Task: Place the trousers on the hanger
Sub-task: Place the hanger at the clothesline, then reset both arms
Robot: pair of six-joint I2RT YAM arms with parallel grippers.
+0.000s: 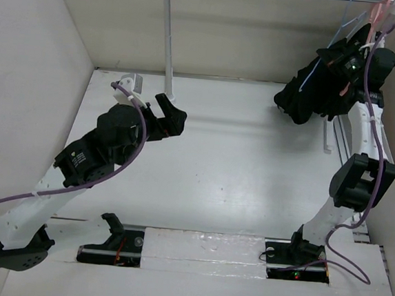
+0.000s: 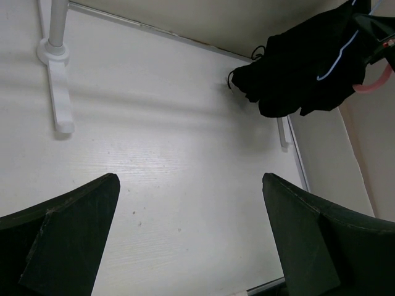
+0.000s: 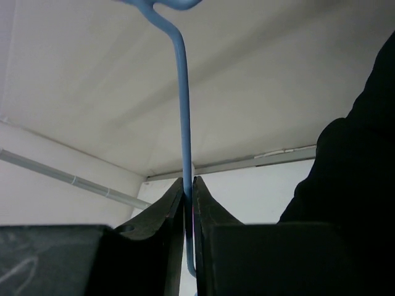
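1. Top view: your R arm is reaching to abt 1 o'clock, toward the far-right corner of the worktop [image 1: 237,165].
2. The right fingers [image 3: 179,197] are pinching the hanger [image 3: 182,92]. In the R wrist view its thin blue rod is running straight up between the two tips, which are pressing on it from both sides. It's bending away near 12 o'clock.
3. The trousers [image 1: 302,95] are hanging as a bunched black mass just beside that wrist, at its 8 o'clock in the top view. The pale-blue wire is crossing the fabric. In the R wrist view they're filling the 3 o'clock edge.
4. A pink hanger [image 2: 370,86] is poking out at the bundle's 3 o'clock side in the L wrist view. You can't tell which fabric is sitting on which hanger.
5. The left fingers [image 1: 173,115] are standing spread wide at abt 10 o'clock in the top view, well apart from the trousers, w/ only bare worktop showing between them.
6. The rack post [image 1: 169,35], white, is standing at abt 11 o'clock, its foot resting on the worktop.
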